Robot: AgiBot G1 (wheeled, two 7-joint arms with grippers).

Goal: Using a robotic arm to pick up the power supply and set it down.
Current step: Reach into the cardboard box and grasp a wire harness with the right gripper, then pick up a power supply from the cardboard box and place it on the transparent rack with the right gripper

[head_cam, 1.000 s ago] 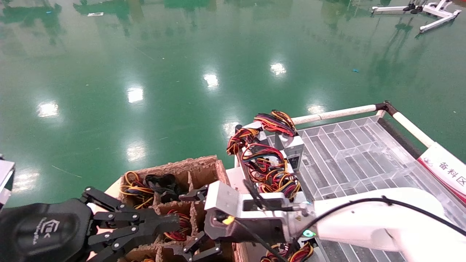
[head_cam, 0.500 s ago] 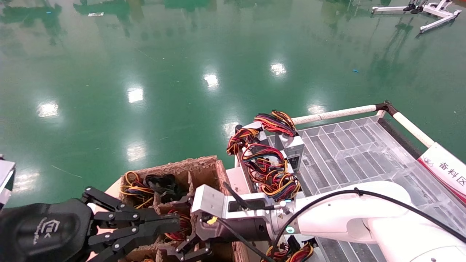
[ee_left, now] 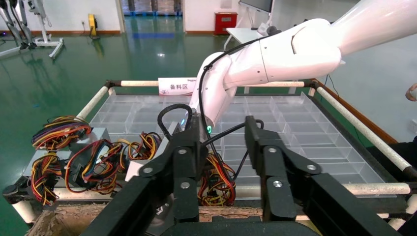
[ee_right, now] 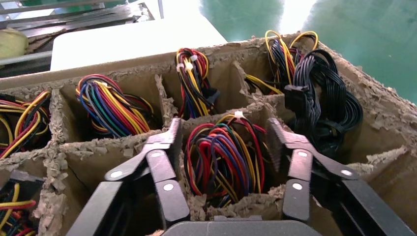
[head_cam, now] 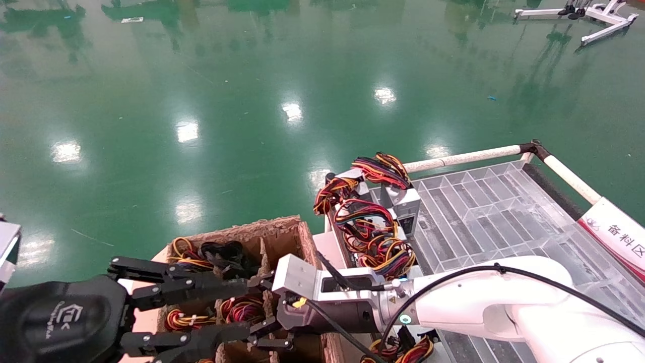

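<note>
The robotic arm, white with a green light, reaches from the right into a brown cardboard divider box. Its right gripper is open, its fingers straddling one cell. In that cell stands a tied bundle of red, purple, yellow and black wires. It belongs to a power supply whose grey body is hidden below. In the head view the right gripper sits low over the box. My left gripper hovers beside it, open and holding nothing.
Other cells hold wire bundles, and a black bundle lies at one end. Several grey power supplies with wires lie on a clear compartment tray edged by white rails. Green floor lies beyond.
My left gripper's fingers have spread from nearly shut to partly open. The right arm moved left and down into the box, then shifted only slightly.
</note>
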